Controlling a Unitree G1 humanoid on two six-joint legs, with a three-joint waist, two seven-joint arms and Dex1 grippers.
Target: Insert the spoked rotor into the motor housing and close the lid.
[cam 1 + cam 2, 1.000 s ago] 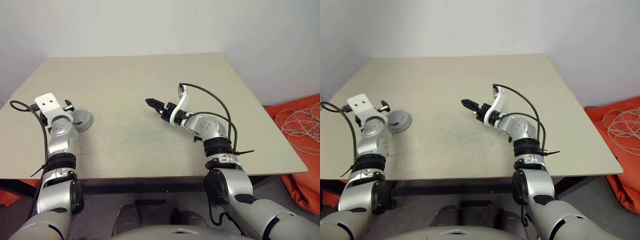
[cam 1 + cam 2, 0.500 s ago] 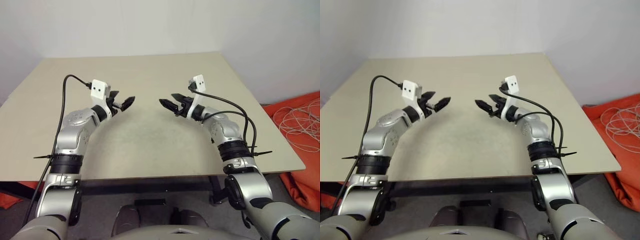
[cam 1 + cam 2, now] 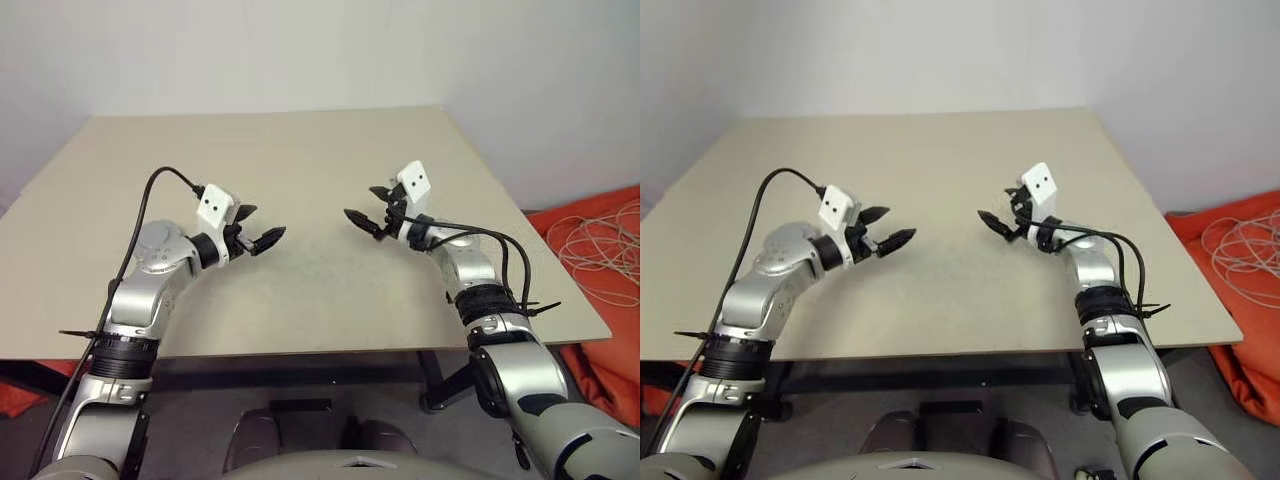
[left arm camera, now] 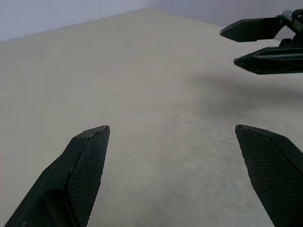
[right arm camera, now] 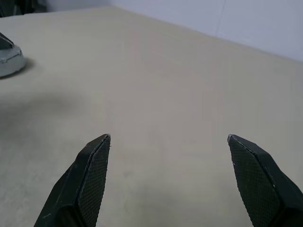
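**Both grippers spread above a bare tabletop**

Two arms reach in over a beige table (image 3: 300,150) that fills the middle of the head views. The left gripper (image 3: 258,228) hangs left of centre, its two black fingers apart and pointing toward the right of the frame. The right gripper (image 3: 366,208) hangs right of centre, its fingers also spread and pointing back toward the left, so the two sets of tips face each other across a stretch of bare table without touching. Neither one pinches anything.

In the left wrist view the left arm's own fingers (image 4: 85,165) stand wide apart, with the right gripper's two black tips in the upper right corner of that frame.

In the right wrist view the right arm's fingers (image 5: 90,175) are just as wide apart. A low round silver-grey part (image 5: 8,57) sits on the table at the upper left edge of that frame, cut off by the border; whether it is the housing, the lid or the rotor cannot be told.

Orange cloth with pale cable (image 3: 600,250) lies on the floor at the right edge of the head views.
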